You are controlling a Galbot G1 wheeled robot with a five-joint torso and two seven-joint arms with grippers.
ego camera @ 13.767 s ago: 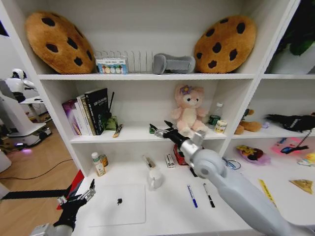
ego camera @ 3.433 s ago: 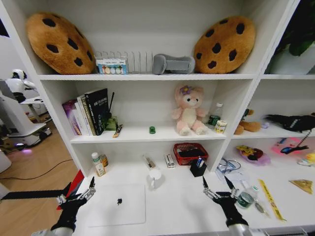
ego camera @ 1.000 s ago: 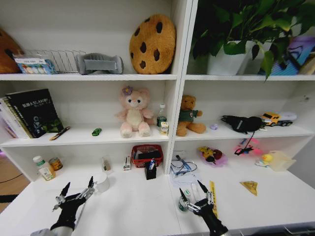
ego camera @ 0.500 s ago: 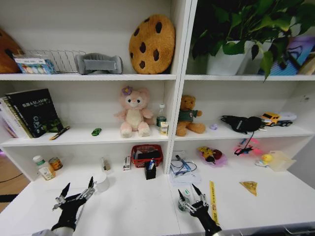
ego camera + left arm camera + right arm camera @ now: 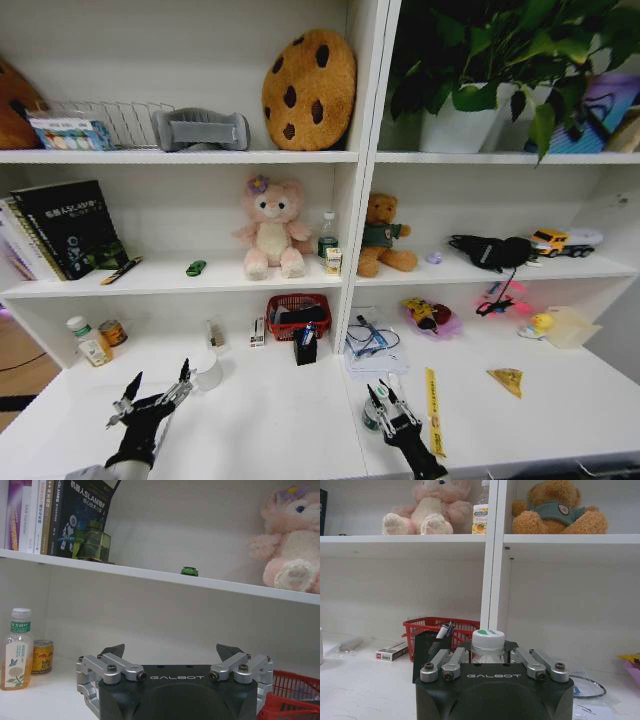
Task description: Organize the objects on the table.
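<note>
right pincer (image 5: 489, 655) grips round white-capped bottle (image 5: 488, 641).

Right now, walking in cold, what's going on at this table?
The robot is tidying the table. Its right gripper is low at the front edge, closed around the white-lidded bottle, which stands on the tabletop beside the yellow ruler. The left gripper hovers open and empty over the left end of the table.
</note>
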